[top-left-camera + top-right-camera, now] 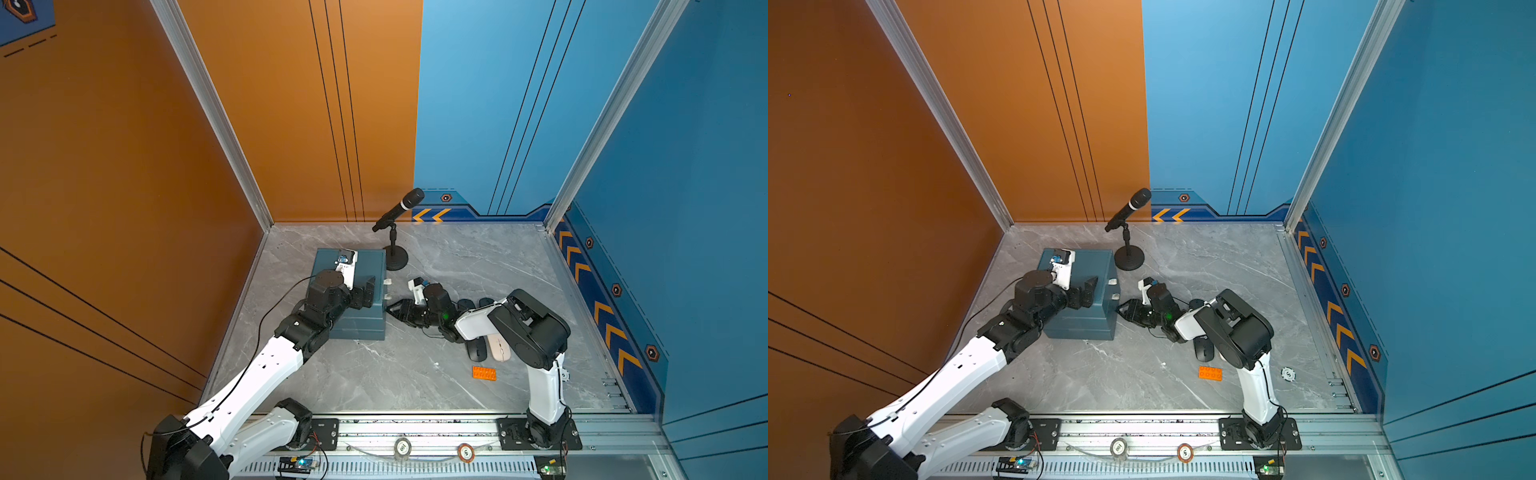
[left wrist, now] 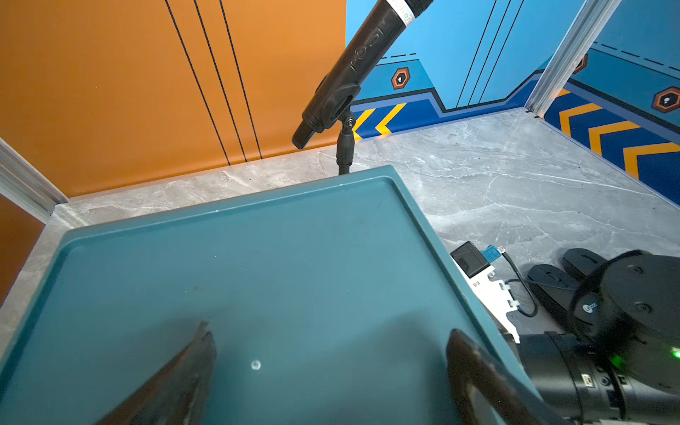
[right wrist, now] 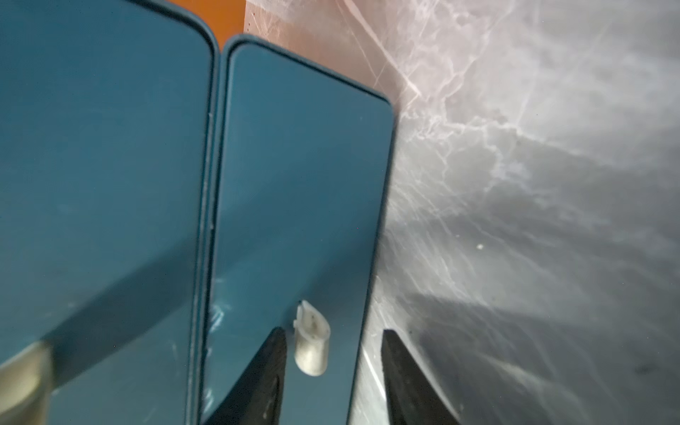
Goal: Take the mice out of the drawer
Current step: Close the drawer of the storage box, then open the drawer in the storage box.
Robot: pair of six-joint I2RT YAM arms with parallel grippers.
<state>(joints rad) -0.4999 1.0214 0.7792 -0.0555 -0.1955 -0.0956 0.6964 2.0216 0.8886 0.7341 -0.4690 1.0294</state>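
My right claw (image 3: 333,333) gapes astride the small white plastic handle (image 3: 312,346) of the shut teal drawer (image 3: 301,184), poised to pull; my open left claw (image 2: 331,331) sits over the cabinet top (image 2: 257,257), likely bracing it. Flat black mice (image 1: 477,351) and a cream one (image 1: 500,349) lie on the marble table (image 1: 415,374)

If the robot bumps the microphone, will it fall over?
Probably it would wobble: the microphone leans out sideways atop a thin post. Its wide round base sits flat on the table, so a light nudge likely just slides it.
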